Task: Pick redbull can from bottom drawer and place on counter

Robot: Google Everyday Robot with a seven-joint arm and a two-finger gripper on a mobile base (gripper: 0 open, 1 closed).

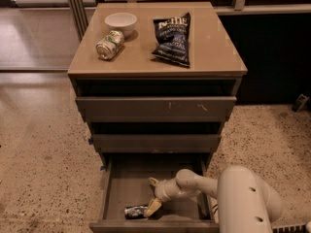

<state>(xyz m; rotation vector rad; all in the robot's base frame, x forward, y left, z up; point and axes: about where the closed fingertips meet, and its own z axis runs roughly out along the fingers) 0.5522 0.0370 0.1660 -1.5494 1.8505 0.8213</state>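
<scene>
Your claw [153, 194] sits inside the bottom drawer [112, 188] with its fingers spread apart, the lower one just beside the redbull can [135, 211]. The can lies on its side at the drawer's front, so you likely need a sideways grab. The counter [214, 52] is above the drawer. You cannot read the can's label.
</scene>
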